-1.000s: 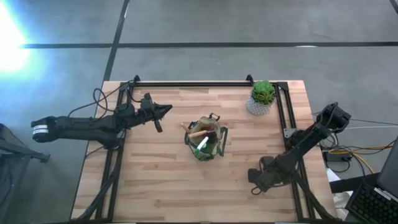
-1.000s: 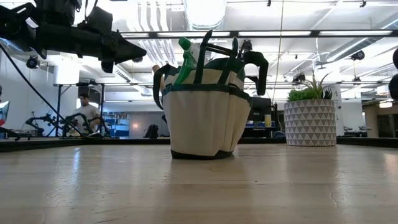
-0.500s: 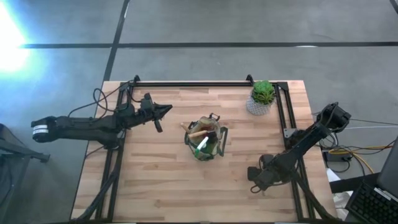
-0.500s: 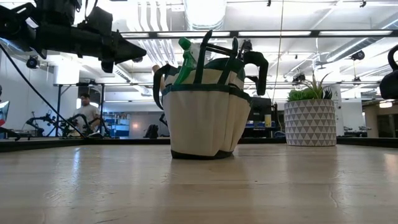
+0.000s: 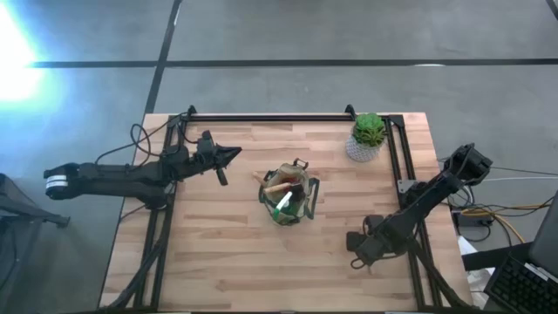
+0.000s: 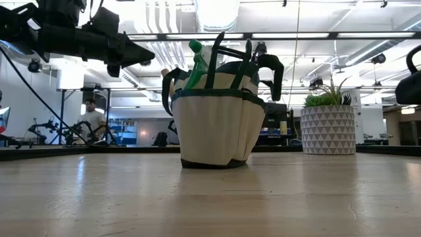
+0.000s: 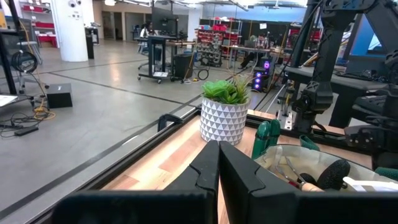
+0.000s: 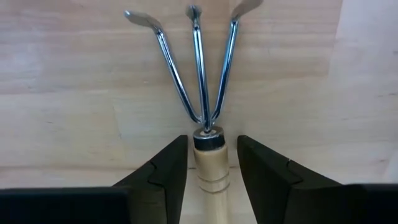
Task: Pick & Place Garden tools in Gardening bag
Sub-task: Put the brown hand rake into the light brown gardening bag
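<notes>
A three-pronged hand fork [image 8: 198, 74] with a pale wooden handle [image 8: 211, 177] lies flat on the table under my right gripper [image 8: 211, 149]. That gripper points down and is open, one finger on each side of the handle's metal collar with a thin gap either way. In the high view my right gripper [image 5: 359, 251] stands near the table's right side and hides the fork. The beige gardening bag [image 5: 288, 197] stands mid-table with several tools sticking out. My left gripper [image 5: 234, 155] hangs shut and level, left of the bag.
A green plant in a white patterned pot [image 5: 368, 136] stands at the far right corner. Black frame rails [image 5: 394, 166] run along the table's right and far edges. Bare wood lies between the bag and my right gripper.
</notes>
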Tool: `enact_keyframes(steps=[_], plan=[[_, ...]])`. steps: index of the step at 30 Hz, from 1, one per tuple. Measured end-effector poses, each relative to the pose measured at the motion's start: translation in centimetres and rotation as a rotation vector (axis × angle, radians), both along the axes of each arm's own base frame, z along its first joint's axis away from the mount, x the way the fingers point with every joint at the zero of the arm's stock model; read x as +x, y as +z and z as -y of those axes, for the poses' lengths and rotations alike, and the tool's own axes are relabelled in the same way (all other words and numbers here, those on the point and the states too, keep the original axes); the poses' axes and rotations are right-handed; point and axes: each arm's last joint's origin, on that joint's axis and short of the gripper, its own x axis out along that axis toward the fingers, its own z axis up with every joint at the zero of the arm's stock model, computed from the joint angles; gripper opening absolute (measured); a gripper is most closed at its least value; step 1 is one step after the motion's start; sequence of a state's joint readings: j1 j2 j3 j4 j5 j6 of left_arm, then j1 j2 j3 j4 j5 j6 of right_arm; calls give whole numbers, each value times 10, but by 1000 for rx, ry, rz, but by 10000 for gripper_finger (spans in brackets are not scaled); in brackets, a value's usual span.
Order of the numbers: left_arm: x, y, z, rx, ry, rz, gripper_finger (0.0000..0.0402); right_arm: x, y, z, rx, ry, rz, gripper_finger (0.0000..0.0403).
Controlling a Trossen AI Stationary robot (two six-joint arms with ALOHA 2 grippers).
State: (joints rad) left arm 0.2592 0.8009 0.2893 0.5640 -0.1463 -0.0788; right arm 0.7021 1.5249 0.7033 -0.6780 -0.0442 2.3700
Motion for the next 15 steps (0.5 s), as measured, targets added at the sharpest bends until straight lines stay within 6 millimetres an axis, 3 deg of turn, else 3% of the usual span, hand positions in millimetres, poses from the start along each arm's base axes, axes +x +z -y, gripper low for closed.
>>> enact_keyframes(steps=[9,15], plan=[[0,0,0,0,0,0,14,0,0,1,-7,15,2,109],[0,0,0,0,0,0,14,0,0,1,3,22,-4,61]])
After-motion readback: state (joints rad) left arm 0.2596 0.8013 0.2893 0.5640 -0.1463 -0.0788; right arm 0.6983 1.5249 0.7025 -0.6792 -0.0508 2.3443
